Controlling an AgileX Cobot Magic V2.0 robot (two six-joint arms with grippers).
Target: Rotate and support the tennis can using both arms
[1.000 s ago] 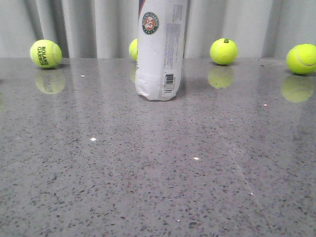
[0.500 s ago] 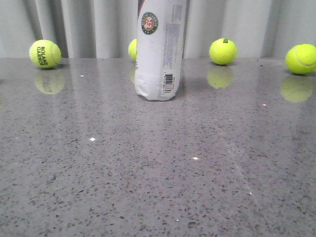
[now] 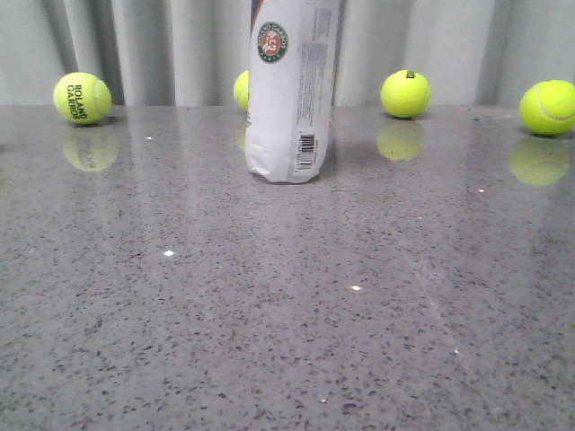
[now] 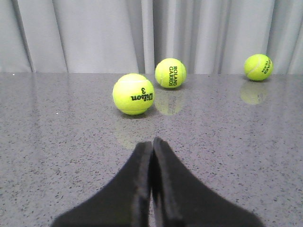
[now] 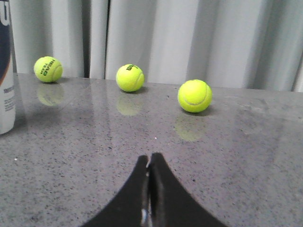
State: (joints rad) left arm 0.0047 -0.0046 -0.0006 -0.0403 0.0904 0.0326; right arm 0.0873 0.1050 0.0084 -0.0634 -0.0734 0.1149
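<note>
Grey pleated curtain (image 3: 144,49) hangs behind your speckled grey worktop (image 3: 287,305), which shines enough to mirror what stands on it. Your tennis can (image 3: 290,90) stands upright toward the back, near the middle of the front view, its top cut off by the frame; you see the round green logo, the small print and the barcode facing you. Neither hand touches it, and neither shows in the front view.

Four tennis balls sit along the back edge: one far left marked Roland Garros (image 3: 82,98), one partly hidden just behind the can (image 3: 242,90), one to the right of the can (image 3: 406,93), and one at the far right (image 3: 547,107).

Your left hand (image 4: 152,142) has its fingers pressed together, holding nothing, low over bare worktop and pointing toward a Wilson ball (image 4: 133,93). Your right hand (image 5: 149,158) is likewise pressed together and empty, with the can at the edge of its view, well apart.
</note>
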